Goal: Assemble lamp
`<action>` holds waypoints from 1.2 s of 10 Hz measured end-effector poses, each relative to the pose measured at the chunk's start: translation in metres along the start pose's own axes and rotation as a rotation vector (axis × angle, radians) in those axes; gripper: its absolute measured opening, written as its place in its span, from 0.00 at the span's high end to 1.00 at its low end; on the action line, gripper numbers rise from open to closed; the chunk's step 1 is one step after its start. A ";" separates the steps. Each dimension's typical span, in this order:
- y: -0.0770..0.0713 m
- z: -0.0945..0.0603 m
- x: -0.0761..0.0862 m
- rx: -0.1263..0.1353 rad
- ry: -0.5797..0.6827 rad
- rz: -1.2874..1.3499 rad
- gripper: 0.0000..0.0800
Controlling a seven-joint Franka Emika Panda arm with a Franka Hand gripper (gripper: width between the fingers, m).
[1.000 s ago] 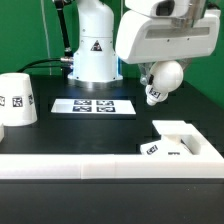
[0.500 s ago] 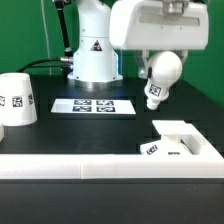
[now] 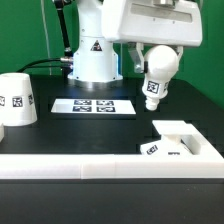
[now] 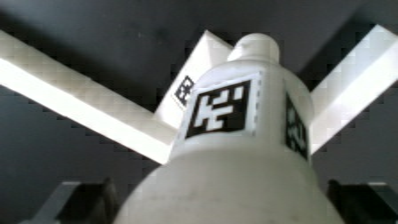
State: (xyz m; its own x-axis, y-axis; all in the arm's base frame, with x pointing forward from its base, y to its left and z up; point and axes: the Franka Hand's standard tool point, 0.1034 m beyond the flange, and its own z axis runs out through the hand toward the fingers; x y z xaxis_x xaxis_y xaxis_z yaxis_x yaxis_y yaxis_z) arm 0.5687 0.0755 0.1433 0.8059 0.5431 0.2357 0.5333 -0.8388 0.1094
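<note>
While bulb (image 3: 158, 70) hangs off the table, grip: gripper (image 3: 160, 52) pinches its round end, neck tilted down.
base (image 3: 188, 132): lower than gripper, well apart.
next move: straighten neck, centre over base, lower slowly.

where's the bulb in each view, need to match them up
Exterior view: the bulb hangs in the air, upper part toward the exterior view's right, neck down.
Wrist view: the bulb fills the middle of the picture, close up.
Shared landmark: the black-and-white tag on its neck.
</note>
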 end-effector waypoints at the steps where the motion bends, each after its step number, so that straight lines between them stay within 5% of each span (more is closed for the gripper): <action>1: 0.004 -0.003 0.006 -0.005 0.008 -0.001 0.28; 3: 0.012 -0.011 0.024 -0.009 0.016 0.034 0.28; 6: 0.025 -0.009 0.019 -0.075 0.146 -0.009 0.28; 12: 0.007 0.010 0.047 -0.062 0.168 -0.011 0.28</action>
State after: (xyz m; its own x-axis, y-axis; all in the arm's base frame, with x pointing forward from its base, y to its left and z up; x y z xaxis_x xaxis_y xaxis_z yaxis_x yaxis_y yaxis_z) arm 0.6132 0.0955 0.1459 0.7429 0.5429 0.3916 0.5208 -0.8363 0.1714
